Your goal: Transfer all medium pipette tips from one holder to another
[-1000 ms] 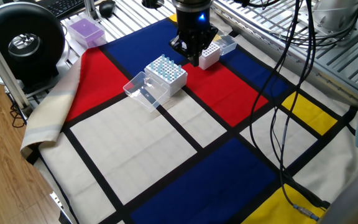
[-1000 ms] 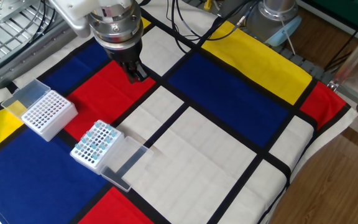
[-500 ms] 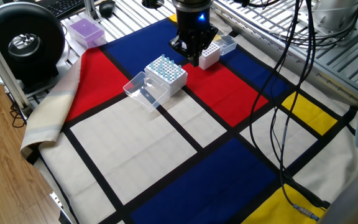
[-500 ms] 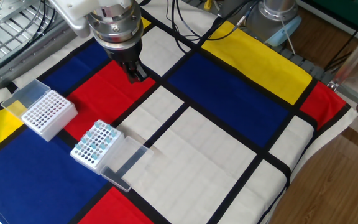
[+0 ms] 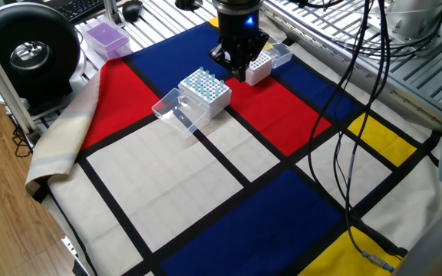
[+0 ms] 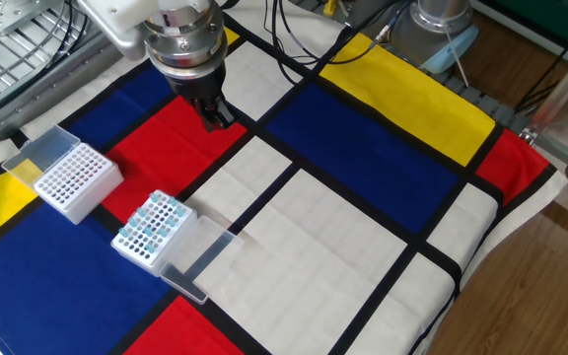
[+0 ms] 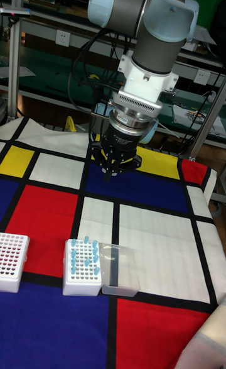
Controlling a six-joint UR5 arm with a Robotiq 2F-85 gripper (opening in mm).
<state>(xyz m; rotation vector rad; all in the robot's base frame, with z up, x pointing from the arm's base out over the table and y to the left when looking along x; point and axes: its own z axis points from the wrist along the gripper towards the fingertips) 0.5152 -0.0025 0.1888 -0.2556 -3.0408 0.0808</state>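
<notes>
1. The hand [image 6: 217, 116] hangs above a small white panel of the worktop's checked cloth [image 6: 363, 237], its two dark fingers [image 7: 108, 172] pointing down and drawn close together; whether a tip sits between them cannot be told.
2. The hand touches neither rack and stands clear of the cloth.
3. Two white racks are in view. The rack with tips [image 6: 150, 230] stands near the middle of the cloth, its clear lid [image 6: 197, 257] hinged open and lying flat beside it.
4. The medium pipette tips [image 7: 82, 258] stand upright in this rack's holes, pale blue; they are too small to count exactly.
5. The second rack [image 6: 75, 180] stands apart, nearer one edge of the worktop, its holes dark and its own lid [image 6: 41, 155] folded back.
6. One purple box [image 5: 106, 37] lies off the cloth by a corner.
</notes>
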